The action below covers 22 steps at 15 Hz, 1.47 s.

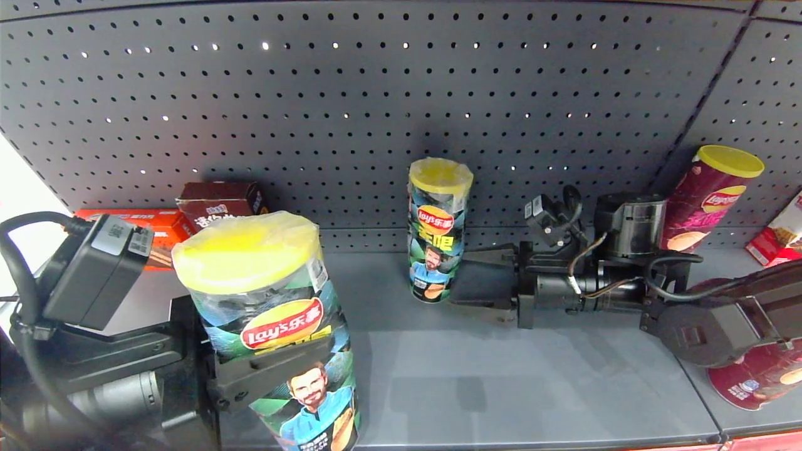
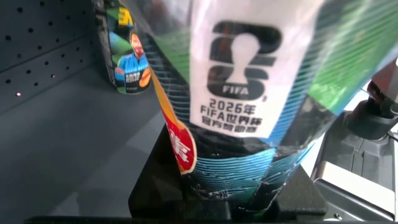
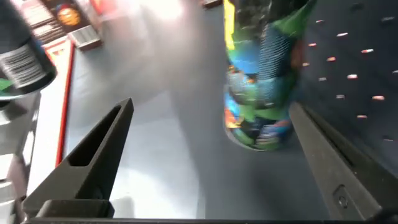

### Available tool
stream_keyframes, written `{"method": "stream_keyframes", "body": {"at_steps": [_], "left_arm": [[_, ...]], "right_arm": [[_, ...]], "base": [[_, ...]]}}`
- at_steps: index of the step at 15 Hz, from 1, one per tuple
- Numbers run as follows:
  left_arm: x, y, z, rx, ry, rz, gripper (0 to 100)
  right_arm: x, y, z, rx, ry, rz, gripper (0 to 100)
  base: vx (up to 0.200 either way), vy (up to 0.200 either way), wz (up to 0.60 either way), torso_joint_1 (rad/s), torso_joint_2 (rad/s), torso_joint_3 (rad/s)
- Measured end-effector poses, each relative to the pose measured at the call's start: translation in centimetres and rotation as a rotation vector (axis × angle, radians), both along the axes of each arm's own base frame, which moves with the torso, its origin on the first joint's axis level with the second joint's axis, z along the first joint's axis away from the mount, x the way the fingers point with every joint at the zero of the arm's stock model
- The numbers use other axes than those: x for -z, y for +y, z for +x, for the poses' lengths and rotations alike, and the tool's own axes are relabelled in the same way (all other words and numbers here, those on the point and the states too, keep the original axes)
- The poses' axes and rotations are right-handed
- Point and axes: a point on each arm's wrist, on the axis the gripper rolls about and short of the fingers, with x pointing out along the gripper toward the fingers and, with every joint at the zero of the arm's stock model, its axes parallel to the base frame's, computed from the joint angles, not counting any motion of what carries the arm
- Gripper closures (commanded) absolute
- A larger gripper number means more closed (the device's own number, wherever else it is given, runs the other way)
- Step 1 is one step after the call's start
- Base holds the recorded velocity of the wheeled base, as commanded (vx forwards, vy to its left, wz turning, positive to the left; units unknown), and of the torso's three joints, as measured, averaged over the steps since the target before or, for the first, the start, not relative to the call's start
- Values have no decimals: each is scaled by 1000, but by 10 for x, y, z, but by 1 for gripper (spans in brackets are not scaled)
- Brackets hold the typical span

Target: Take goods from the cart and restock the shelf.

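My left gripper [image 1: 276, 369] is shut on a green-and-blue chips can with a yellow lid [image 1: 269, 326], held upright over the shelf's front left. The left wrist view shows this can [image 2: 249, 93] close up. A second can of the same kind [image 1: 435, 232] stands upright at the middle back of the grey shelf [image 1: 532, 388], by the pegboard. My right gripper [image 1: 479, 282] is open just to the right of that can, fingertips at its base. In the right wrist view the standing can [image 3: 264, 81] sits just beyond the spread fingers [image 3: 99, 149], nearer the pegboard-side one.
A purple chips can [image 1: 711, 194] leans at the back right, and another [image 1: 758, 376] lies at the right front. A red box [image 1: 138, 219] and a dark brown box [image 1: 219, 200] sit at the back left. A red-and-white box [image 1: 780, 241] is at the far right.
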Motion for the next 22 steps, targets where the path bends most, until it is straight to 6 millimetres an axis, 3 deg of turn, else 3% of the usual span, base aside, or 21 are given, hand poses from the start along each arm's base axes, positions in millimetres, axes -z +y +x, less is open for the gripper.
{"method": "stream_keyframes", "body": {"at_steps": [5, 13, 22], "left_arm": [[3, 1, -1, 0, 10, 6, 100], [4, 1, -1, 0, 13, 7, 100], [5, 1, -1, -2, 14, 9, 100]], "right_arm": [[-16, 0, 27, 101, -74, 27, 0], [-9, 38, 49, 94, -92, 38, 0], [1, 55, 54, 86, -89, 37, 0]], "base": [[0, 0, 0, 0, 0, 0], [0, 0, 0, 0, 0, 0], [0, 0, 0, 0, 0, 0]]}}
